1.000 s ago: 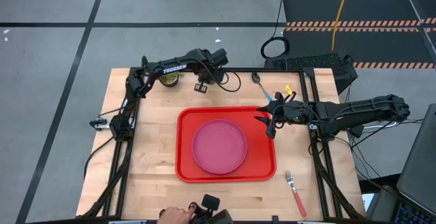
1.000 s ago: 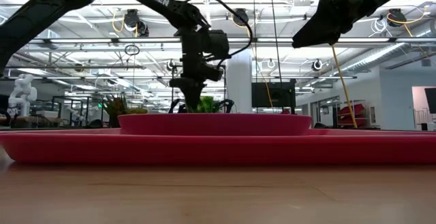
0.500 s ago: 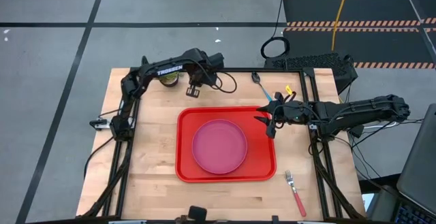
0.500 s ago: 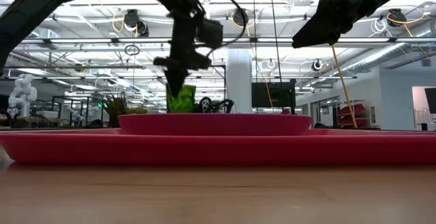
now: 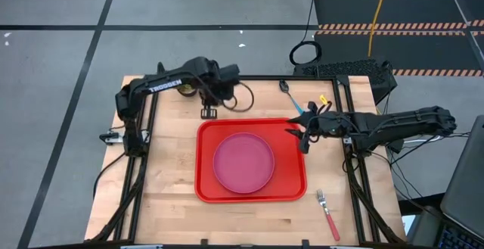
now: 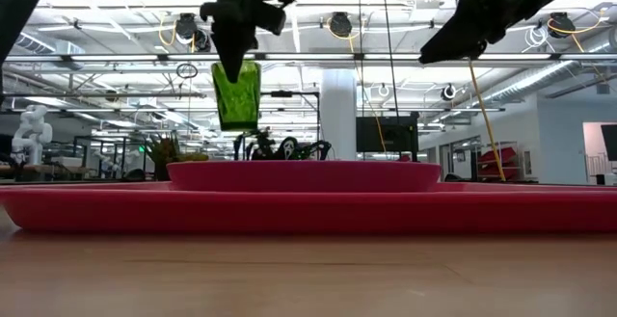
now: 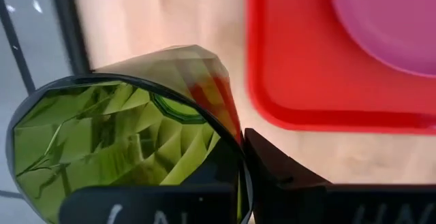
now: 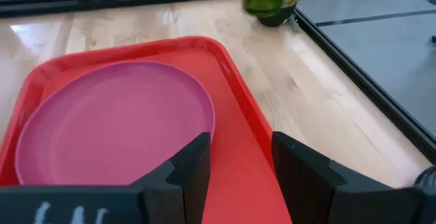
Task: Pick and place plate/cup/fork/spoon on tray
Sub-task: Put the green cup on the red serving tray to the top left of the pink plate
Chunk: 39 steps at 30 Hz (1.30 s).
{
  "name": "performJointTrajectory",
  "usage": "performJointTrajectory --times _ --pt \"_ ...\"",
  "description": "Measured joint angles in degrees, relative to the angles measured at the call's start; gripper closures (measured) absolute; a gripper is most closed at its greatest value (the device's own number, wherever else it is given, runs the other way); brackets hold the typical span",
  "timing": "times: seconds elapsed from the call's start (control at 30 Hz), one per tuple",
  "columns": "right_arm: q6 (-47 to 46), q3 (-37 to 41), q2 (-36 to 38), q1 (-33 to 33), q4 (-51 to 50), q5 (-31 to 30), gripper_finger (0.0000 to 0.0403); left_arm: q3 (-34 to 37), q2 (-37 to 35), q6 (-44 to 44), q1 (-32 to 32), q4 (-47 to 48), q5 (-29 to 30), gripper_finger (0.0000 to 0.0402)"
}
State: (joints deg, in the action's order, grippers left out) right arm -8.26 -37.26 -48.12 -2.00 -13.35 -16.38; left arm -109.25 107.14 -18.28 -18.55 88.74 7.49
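My left gripper [image 5: 208, 113] is shut on the dark green cup [image 6: 237, 95], held high over the wood just beyond the red tray's far left corner [image 5: 206, 128]. The cup's mouth fills the lower left of the left wrist view [image 7: 122, 149]. The pink plate [image 5: 243, 162] lies flat in the tray. My right gripper [image 5: 302, 139] is open and empty above the tray's right rim, which shows in its wrist view [image 8: 238, 169]. The blue-handled spoon [image 5: 291, 96] lies on the table beyond the tray. The pink-handled fork [image 5: 329, 213] lies near the table's near right corner. My left gripper holds the cup by its rim [image 7: 238, 146]. One finger [image 7: 272, 173] is outside the wall and the other seems to be inside the cup. The fingers come from above, pointing down. The cup hangs below them, mouth up and slightly tilted, clear of the table and tray.
A small potted plant [image 8: 276, 16] stands at the table's far edge behind the cup, partly under the left arm. A small yellow object [image 5: 319, 100] lies by the spoon. Bare wood lies left of the tray and along the near edge.
My left gripper has risen with the cup, lifting it clear of the table, and has moved toward the near edge and a little left, up to the tray's far left corner. My right gripper has stayed about where it was.
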Motion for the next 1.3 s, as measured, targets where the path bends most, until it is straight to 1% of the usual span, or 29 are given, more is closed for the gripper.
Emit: performJointTrajectory --times 0.1,0.2,0.43,0.6,0.7,0.97,1.07,1.3 --pt "-1.10 0.00 2.76 0.00 -2.18 -0.01 0.0255 0.08 -0.04 3.10 3.34 0.87 0.00 0.0394" --pt "-1.91 0.00 5.62 0.00 -3.38 -0.05 0.0255 1.60 -0.07 5.09 6.45 0.60 0.00 0.0394" --pt "-3.95 0.00 9.89 0.00 -6.03 -0.10 0.0255 11.84 -0.01 9.54 10.85 1.00 -0.07 0.0394" --pt "-4.59 0.00 10.26 0.00 -6.71 -0.36 0.0255 18.33 -0.01 11.10 12.98 -3.25 -1.42 0.0394" --pt "-4.80 0.02 10.21 0.00 -7.01 -0.38 0.0255 20.53 -0.01 12.05 13.66 -5.19 -2.09 0.0394" --pt "-6.09 0.01 10.21 0.00 -9.08 -0.36 0.0255 20.98 -0.01 14.66 14.77 -9.11 -4.71 0.0394" --pt "-6.11 0.00 10.21 0.00 -9.33 -0.36 0.0255 20.98 -0.01 15.86 15.29 -9.19 -4.94 0.0394" --pt "-6.68 0.00 10.21 0.00 -9.26 -0.33 0.0255 21.00 -0.01 18.51 15.81 -12.82 -6.01 0.0390"
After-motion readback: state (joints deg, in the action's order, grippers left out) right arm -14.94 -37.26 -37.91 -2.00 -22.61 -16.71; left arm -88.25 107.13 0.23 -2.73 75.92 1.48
